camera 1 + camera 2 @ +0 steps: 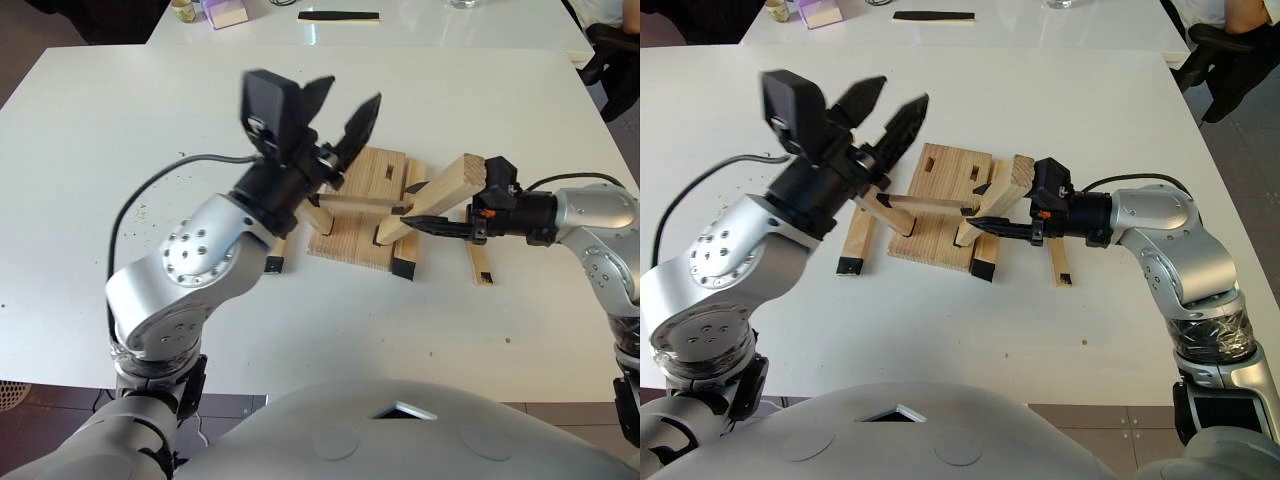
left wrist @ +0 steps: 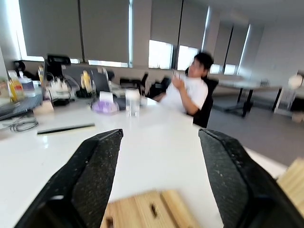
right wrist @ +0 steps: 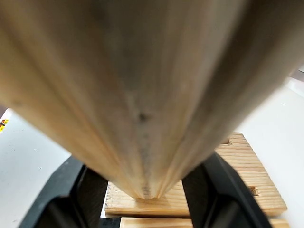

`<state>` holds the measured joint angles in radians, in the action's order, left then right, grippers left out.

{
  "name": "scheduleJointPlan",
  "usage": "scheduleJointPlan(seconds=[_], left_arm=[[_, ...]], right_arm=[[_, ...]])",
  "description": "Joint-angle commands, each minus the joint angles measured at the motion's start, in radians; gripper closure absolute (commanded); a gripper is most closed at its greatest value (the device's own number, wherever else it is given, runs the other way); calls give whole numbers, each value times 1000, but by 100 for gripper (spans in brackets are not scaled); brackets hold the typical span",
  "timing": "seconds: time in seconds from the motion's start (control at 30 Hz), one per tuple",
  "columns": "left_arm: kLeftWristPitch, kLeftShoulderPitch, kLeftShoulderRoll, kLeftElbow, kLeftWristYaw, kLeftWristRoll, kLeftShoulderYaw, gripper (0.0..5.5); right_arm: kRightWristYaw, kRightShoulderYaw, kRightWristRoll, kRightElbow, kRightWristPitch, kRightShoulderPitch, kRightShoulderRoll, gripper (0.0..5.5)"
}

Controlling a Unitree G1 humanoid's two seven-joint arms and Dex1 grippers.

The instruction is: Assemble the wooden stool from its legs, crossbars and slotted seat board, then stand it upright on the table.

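The slotted seat board (image 1: pixel 352 238) lies flat at the table's middle. Over it a thin crossbar (image 1: pixel 357 203) joins a partly hidden leg (image 1: pixel 319 217) to the thick leg (image 1: pixel 445 190), which slants up to the right. My right gripper (image 1: pixel 412 221) comes in from the right and is shut on that thick leg (image 3: pixel 142 95), its fingers (image 3: pixel 78 192) on either side. My left gripper (image 1: pixel 347 110) is raised above the board's far left corner, open, with nothing between its fingers (image 2: pixel 97 173). Loose legs with black feet lie left (image 1: pixel 276 258) and right (image 1: pixel 479 262) of the board.
Another black-footed leg (image 1: pixel 405 262) lies along the board's right edge. A second table behind carries a black strip (image 1: pixel 338 16), a purple box (image 1: pixel 224 12) and a jar. A dark chair (image 1: pixel 615 65) stands at the right. The near and left tabletop (image 1: pixel 90 150) is bare.
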<state>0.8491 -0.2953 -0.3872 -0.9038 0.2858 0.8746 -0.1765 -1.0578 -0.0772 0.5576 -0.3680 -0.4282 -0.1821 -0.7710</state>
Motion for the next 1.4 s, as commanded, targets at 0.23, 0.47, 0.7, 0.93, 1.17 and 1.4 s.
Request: scheduleJointPlan(seconds=[0.23, 0.47, 0.7, 0.93, 1.17, 1.4], left_arm=[[46, 116, -16, 37, -79, -170, -96, 362], [62, 148, -23, 72, -116, -286, -133, 469], [50, 188, 34, 165, -178, -337, -195, 550], [35, 210, 85, 231, -236, -356, -189, 550], [-8, 223, 138, 294, -261, -399, -186, 550], [-118, 121, 260, 223, -217, -360, 32, 550]], right_arm=[[-51, -71, -38, 86, -72, -103, -20, 347], [-82, -119, -92, 128, -44, -153, -30, 347], [-87, -139, -74, 96, -89, -217, -25, 347], [-58, -229, -126, 59, -169, -274, -11, 347], [-64, -352, -191, 69, -225, -373, 6, 347], [0, -393, -261, 195, -179, -341, 16, 347]])
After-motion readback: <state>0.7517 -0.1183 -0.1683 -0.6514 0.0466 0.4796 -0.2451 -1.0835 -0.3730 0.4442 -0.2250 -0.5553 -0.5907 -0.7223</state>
